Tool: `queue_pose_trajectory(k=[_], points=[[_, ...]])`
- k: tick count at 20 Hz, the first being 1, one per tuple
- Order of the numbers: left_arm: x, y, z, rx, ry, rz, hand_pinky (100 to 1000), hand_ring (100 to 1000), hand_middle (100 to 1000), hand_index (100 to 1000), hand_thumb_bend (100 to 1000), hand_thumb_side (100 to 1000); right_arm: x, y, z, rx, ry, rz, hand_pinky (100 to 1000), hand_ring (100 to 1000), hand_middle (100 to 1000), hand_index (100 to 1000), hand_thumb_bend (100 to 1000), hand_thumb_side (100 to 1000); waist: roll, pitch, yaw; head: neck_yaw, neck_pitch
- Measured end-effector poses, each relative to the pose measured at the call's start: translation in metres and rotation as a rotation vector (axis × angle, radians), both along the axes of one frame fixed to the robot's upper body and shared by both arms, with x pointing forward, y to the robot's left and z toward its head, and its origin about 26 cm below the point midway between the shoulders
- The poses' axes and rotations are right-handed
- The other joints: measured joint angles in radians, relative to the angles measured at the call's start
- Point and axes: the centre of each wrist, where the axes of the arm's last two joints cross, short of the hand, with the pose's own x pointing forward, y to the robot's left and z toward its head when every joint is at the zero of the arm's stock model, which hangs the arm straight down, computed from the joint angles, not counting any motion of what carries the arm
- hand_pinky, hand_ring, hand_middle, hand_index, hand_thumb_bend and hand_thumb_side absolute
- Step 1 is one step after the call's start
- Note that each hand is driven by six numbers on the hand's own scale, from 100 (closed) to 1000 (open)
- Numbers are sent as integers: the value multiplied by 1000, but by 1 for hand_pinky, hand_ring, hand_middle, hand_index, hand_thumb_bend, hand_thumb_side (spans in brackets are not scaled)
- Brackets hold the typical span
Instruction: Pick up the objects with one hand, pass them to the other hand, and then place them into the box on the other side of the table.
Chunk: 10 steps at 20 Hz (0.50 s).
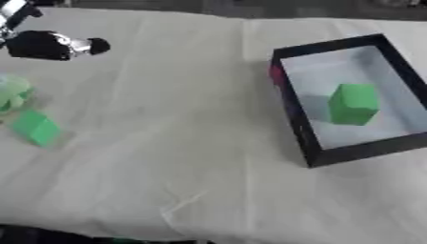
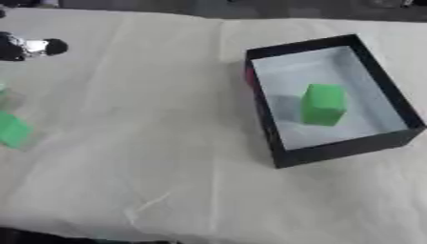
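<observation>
A black-walled box (image 1: 293,114) with a pale floor stands on the right of the table. A green block (image 1: 354,104) stands upright inside it. At the far left a green block (image 1: 35,127) lies tilted on the cloth, with a paler green object (image 1: 12,93) just beyond it, cut off by the view's edge. My left hand (image 1: 43,45), black with silver parts, hovers at the upper left, beyond both green things and apart from them. It is blurred and appears to hold nothing. My right hand shows in neither view.
A cream cloth (image 1: 167,143) with creases covers the table. A small red patch (image 1: 274,74) sits on the outside of the box's left wall. The table's near edge runs along the bottom left, and its far edge along the top.
</observation>
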Motion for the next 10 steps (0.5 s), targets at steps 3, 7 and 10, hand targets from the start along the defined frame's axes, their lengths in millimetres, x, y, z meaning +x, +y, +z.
queue_pose_trajectory(k=[3,7,10], points=[[1,11,2,24,41,21,817,842,771,871,825,560,0,-1,1,-1,1,1,982,1000,1000,1000,100,470,0,0,-1,6,0],[1,27,3,50,113,48,825,847,779,875,823,563,-1,-2,2,-6,-6,-9,978,1000,1000,1000,100,470,0,0,-2,19,0],[3,41,1,50,203,62,831,850,786,886,846,564,-1,-3,1,-8,1,-22,976,1000,1000,1000,100,470,1,0,-3,27,0]])
